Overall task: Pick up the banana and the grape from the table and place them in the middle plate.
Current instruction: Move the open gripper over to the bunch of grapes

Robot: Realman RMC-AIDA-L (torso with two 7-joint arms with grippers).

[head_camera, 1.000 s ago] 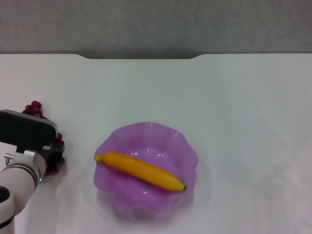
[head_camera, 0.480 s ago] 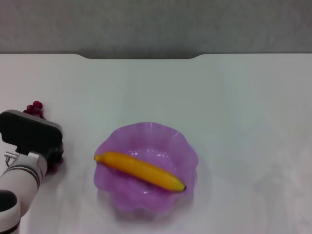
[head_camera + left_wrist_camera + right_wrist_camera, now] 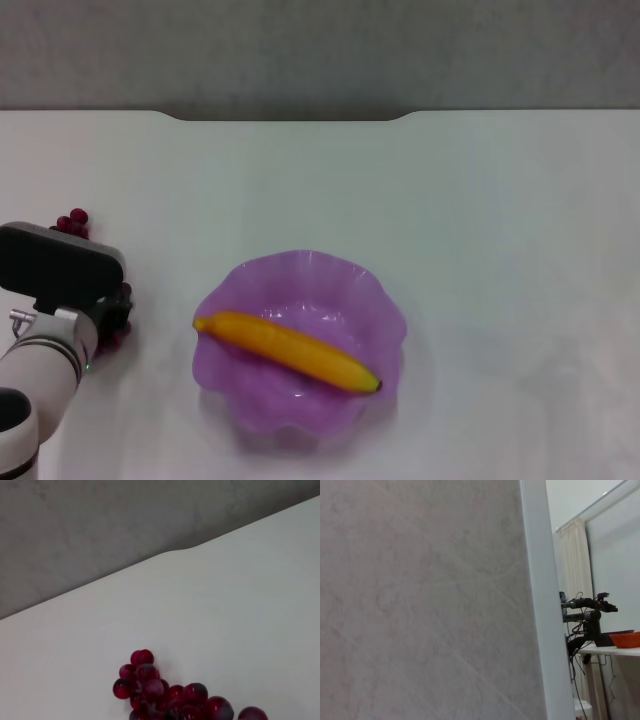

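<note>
Banana: the single curved yellow-orange banana [image 3: 287, 351] already lies inside the dish, running diagonally across its floor with the dark tip toward the robot's right.
Plate: the translucent purple plastic plate with the wavy scalloped rim [image 3: 375, 290] sits near the middle of the plain white table [image 3: 480, 220], holding only the banana.
Grapes: the lumpy bunch of small dark red-purple grapes [image 3: 170, 697] rests on the table at the robot's far left, well apart from the plate; in the head view only a few berries show above and beside the arm's dark housing.
Left gripper: the left gripper [image 3: 105, 320] is low over the bunch, right at the grapes. Its fingers are hidden under the black wrist housing and do not appear in the left wrist view, so whether they are spread, closed or clamped on the bunch cannot be told.
Right gripper: not in the head view; the right wrist camera faces a pale wall, which suggests that arm is parked away from the work.
Done: the banana half of the task looks complete.
Left to do: the grapes are not yet in the plate; judging from this, carrying the bunch across and setting it beside the banana remain.
</note>
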